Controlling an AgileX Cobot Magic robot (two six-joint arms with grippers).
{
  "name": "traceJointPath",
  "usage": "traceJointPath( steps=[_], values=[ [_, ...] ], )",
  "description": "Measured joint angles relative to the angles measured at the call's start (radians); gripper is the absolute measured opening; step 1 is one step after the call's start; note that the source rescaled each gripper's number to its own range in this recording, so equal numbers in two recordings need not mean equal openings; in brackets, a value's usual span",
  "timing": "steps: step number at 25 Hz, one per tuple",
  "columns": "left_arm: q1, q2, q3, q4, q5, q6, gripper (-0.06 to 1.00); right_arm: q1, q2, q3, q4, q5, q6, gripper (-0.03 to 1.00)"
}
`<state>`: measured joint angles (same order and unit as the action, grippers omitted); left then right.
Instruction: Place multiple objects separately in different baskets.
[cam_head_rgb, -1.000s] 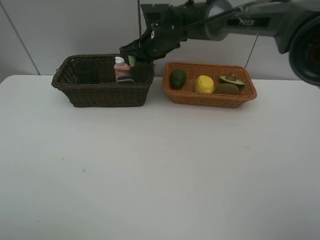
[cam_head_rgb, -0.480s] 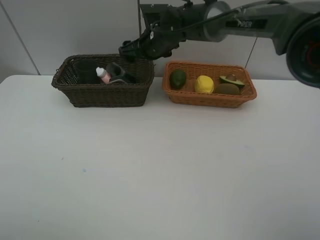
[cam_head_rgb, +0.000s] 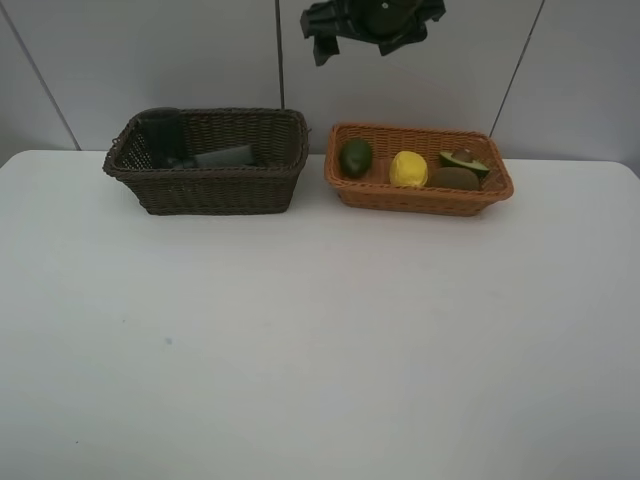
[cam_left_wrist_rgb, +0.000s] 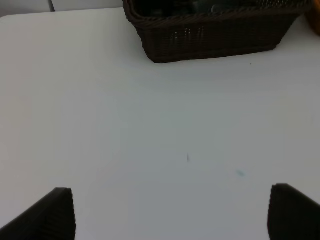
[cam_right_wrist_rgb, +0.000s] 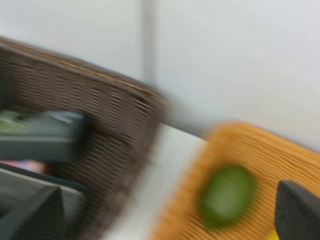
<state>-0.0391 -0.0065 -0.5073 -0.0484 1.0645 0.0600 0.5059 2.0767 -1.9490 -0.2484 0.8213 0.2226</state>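
Observation:
The dark brown basket (cam_head_rgb: 205, 185) stands at the back left with the grey cup (cam_head_rgb: 165, 134) and a dark pad (cam_head_rgb: 225, 156) inside. Beside it, the orange-tan basket (cam_head_rgb: 418, 196) holds the lime (cam_head_rgb: 355, 157), lemon (cam_head_rgb: 407, 168), kiwi (cam_head_rgb: 455, 179) and halved avocado (cam_head_rgb: 463, 159). My right gripper (cam_head_rgb: 372, 20) hangs high above the left end of the orange-tan basket. Its blurred wrist view shows the jaws wide open and empty (cam_right_wrist_rgb: 170, 215), with the dark basket (cam_right_wrist_rgb: 100, 115) and the lime (cam_right_wrist_rgb: 227, 195) in view. My left gripper (cam_left_wrist_rgb: 172, 215) is open over bare table, short of the dark basket (cam_left_wrist_rgb: 215, 35).
The white table (cam_head_rgb: 320, 340) spreads out in front of both baskets. A grey panelled wall (cam_head_rgb: 150, 60) rises directly behind them. The left arm does not show in the exterior view.
My right gripper opened at the dark basket, and the pink bottle tipped over inside and dropped from sight. That gripper then rose to the top of the view. The left gripper stayed still.

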Motion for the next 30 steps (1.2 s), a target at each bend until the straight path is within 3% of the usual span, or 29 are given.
traceJointPath(
  steps=[5, 11, 17, 30],
  values=[
    [0.0, 0.0, 0.0, 0.0, 0.0, 0.0, 0.99, -0.194, 0.001, 0.0, 0.002, 0.204, -0.013, 1.0],
    [0.0, 0.0, 0.0, 0.0, 0.0, 0.0, 0.99, -0.359, -0.074, 0.127, 0.044, 0.259, -0.031, 1.0],
    [0.0, 0.0, 0.0, 0.0, 0.0, 0.0, 0.99, -0.398, -0.321, 0.409, 0.045, 0.257, -0.033, 1.0],
    [0.0, 0.0, 0.0, 0.0, 0.0, 0.0, 0.99, -0.398, -1.122, 0.993, 0.047, 0.251, -0.007, 1.0]
  ],
)
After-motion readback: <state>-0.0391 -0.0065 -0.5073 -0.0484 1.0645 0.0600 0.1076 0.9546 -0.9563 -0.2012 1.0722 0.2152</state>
